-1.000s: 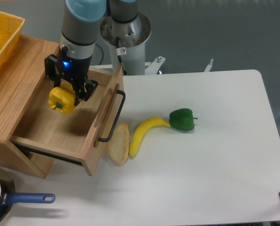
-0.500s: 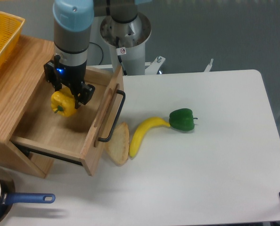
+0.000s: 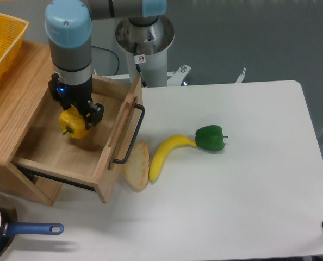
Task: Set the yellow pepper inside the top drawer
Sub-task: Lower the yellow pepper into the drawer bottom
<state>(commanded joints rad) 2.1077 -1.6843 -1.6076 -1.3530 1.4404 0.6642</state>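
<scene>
Since the earlier frames the arm has shifted left and lower, carrying the pepper [image 3: 73,124] deeper over the open drawer [image 3: 104,160] at the left of the frame. The gripper [image 3: 74,111] has its fingers closed on the pepper's top; whether the pepper touches the drawer floor cannot be told. The drawer's black handle [image 3: 130,134] faces right. A yellow basket [image 3: 2,41] sits upper left. On the white table [image 3: 248,179], a bread slice [image 3: 136,166], banana [image 3: 164,153] and green pepper [image 3: 210,138] lie in a row rightward. A blue-handled pan [image 3: 20,231] shows at lower left.
</scene>
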